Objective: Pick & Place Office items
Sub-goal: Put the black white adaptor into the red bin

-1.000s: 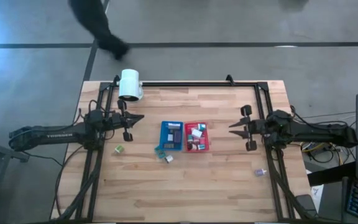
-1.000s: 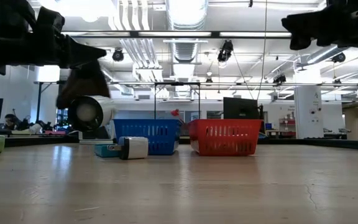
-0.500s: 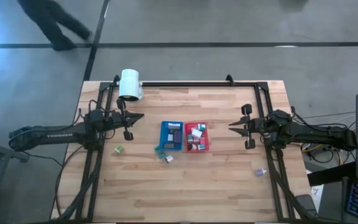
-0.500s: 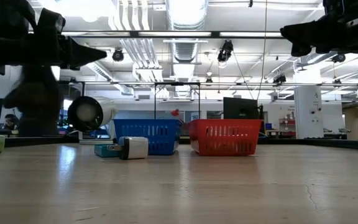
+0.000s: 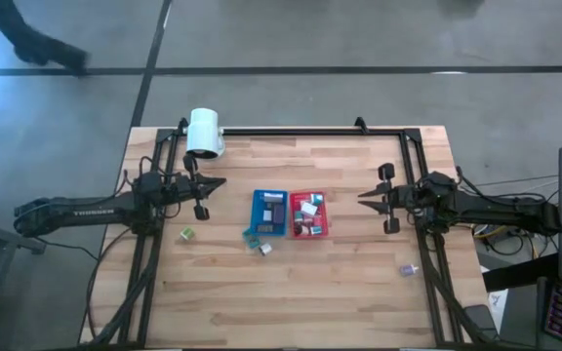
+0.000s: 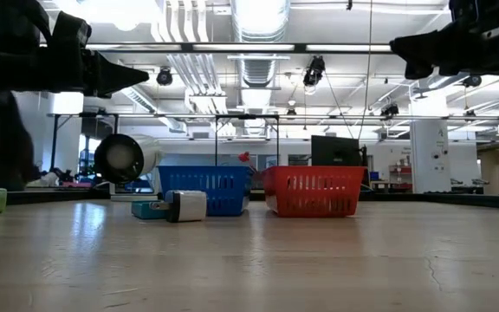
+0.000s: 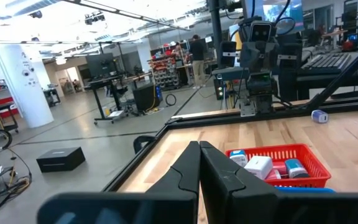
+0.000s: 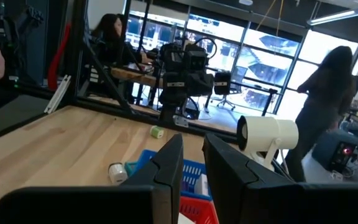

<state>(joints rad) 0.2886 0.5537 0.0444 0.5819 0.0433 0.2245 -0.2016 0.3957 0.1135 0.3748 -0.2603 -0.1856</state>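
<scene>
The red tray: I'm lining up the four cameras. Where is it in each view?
High: red tray, table centre, touching the blue tray.
Low: mid-picture, right of the blue.
Left wrist: past the fingers.
Right wrist: sliver at bottom edge.
Shared landmark: blue tray.

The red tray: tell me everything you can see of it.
The red tray is a small rectangular basket of red plastic with slatted walls, sitting flat near the middle of the wooden table. Its long side lies against the blue tray, on the side toward the right arm. Inside lie several small office items in white, teal and dark tones. No claw touches it; both arms hover apart from it.
</scene>
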